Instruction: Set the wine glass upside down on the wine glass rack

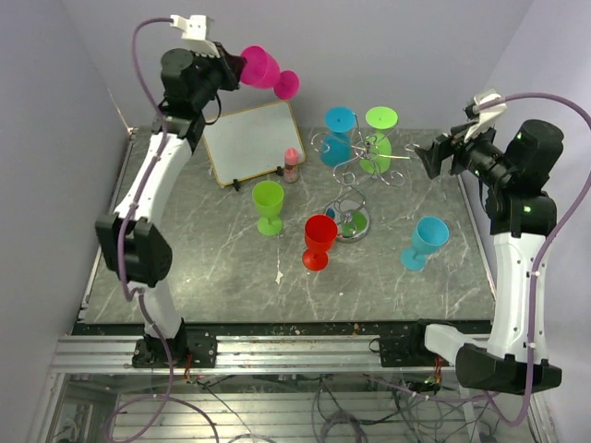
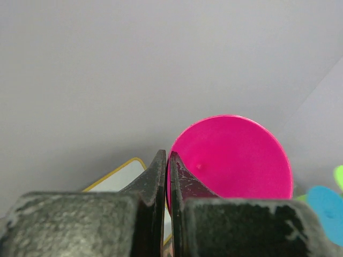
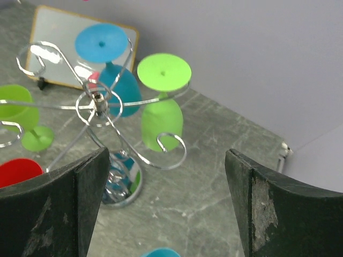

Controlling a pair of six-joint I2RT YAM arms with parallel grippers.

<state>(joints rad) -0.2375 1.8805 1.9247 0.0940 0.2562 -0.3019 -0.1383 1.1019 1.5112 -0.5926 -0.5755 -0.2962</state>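
Rack (image 3: 96, 98) in right wrist view, pink wine glass (image 2: 230, 160) in left.

You're looking at a grey marbled table (image 1: 212, 268) carrying six things. The wine glass rack (image 3: 97, 101) is standing on its round base ahead of and below the right gripper (image 1: 427, 159). A blue glass (image 1: 425, 242) is sitting foot-down under that gripper, back toward its arm base. A red glass (image 1: 319, 240) and a green glass (image 1: 269, 205) are standing upright past the rack from it. A white board (image 1: 251, 141) is leaning on its stand below the left gripper (image 1: 235, 66), with a small reddish bottle (image 1: 291, 164) sitting just beside its corner.
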